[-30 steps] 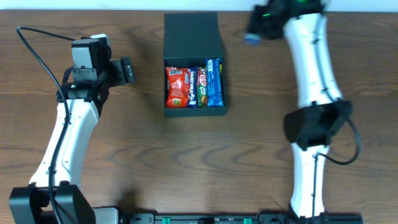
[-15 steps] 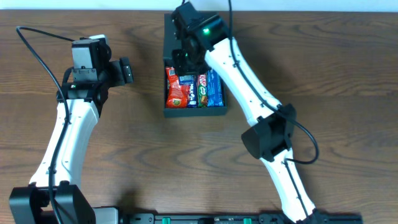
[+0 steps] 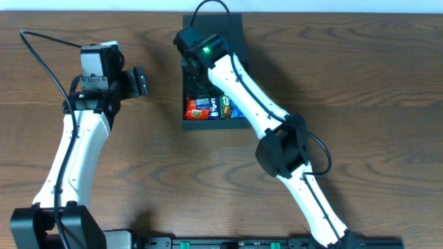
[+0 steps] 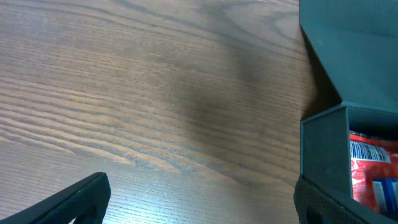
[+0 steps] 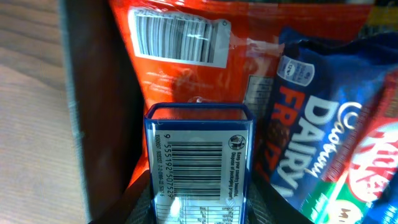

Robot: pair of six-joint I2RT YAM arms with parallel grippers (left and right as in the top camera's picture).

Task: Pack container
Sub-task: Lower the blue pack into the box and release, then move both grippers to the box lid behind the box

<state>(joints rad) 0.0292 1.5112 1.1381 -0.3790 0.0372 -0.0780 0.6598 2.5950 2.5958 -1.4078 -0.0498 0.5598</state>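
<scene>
The container (image 3: 216, 125) is a dark square box with its flap lid (image 3: 234, 26) open toward the table's back. Inside lie a red snack packet (image 3: 197, 108) and blue ones (image 3: 232, 109). My right gripper (image 3: 199, 79) reaches down into the box's left half. In the right wrist view it (image 5: 198, 208) is shut on a small blue-edged white packet (image 5: 198, 155) with a barcode, held just above the red packet (image 5: 180, 50). My left gripper (image 3: 140, 81) hangs open and empty left of the box, facing the container's wall (image 4: 323, 155).
A blue Dairy packet (image 5: 311, 124) and a red-and-green bar (image 5: 373, 168) fill the box's right side. The box's left wall (image 5: 93, 112) stands close beside the held packet. Bare wooden table (image 4: 155, 93) lies under the left gripper.
My right arm swung from the table's back, just right of the container, over to it and then dropped toward its left half with the packet. The left arm has stayed still.
</scene>
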